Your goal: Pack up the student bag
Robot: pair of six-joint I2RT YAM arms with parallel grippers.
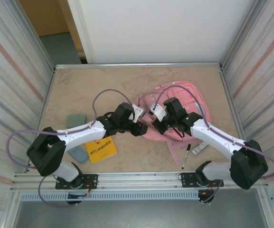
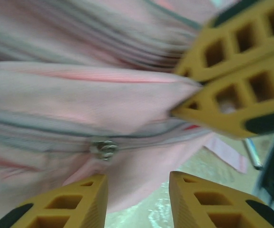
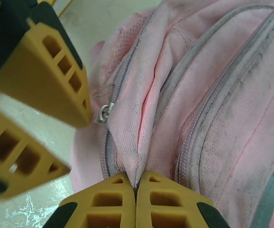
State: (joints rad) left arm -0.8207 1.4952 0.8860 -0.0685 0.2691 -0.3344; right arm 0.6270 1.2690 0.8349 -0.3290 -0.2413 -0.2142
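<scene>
The student bag [image 1: 184, 102] is a pink backpack lying flat at the middle right of the table. My right gripper [image 1: 157, 126] is at its near left edge, shut on a raised fold of pink fabric [image 3: 144, 118] beside a grey zip line. A metal zipper pull [image 3: 103, 113] hangs just left of that fold. My left gripper [image 1: 141, 127] faces it from the left, its yellow fingers [image 3: 46, 71] spread apart. In the left wrist view the left gripper [image 2: 137, 179] is open and holds nothing, with the zipper pull [image 2: 103, 149] just above its left finger.
A yellow book [image 1: 101, 149] lies under the left arm. Two teal objects [image 1: 75, 121] [image 1: 77, 153] sit near it. A black pen [image 1: 186, 156] and a flat white item with printed marks rest by the bag's strap [image 1: 174, 151]. Metal walls fence the table.
</scene>
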